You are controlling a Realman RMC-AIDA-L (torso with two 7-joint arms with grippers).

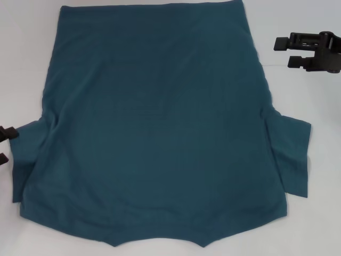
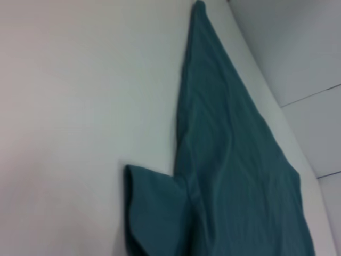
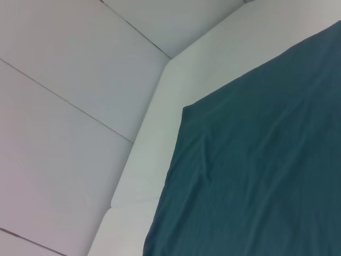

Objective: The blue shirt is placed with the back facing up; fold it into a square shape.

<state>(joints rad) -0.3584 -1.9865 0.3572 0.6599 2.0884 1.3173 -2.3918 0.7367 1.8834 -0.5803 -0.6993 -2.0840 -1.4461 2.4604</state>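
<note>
While the blue shirt [image 1: 160,122] lies spread flat across the white counter [image 1: 319,224] in the head view, neckline nearest the robot, the left end effector [image 1: 4,144] sits agape just beside a sleeve and the right end effector [image 1: 290,52] hovers unclenched off the far hem corner. The left wrist view shows the sleeve [image 2: 152,210] and side edge. The right wrist view shows the hem corner [image 3: 186,109] near the counter's edge.
</note>
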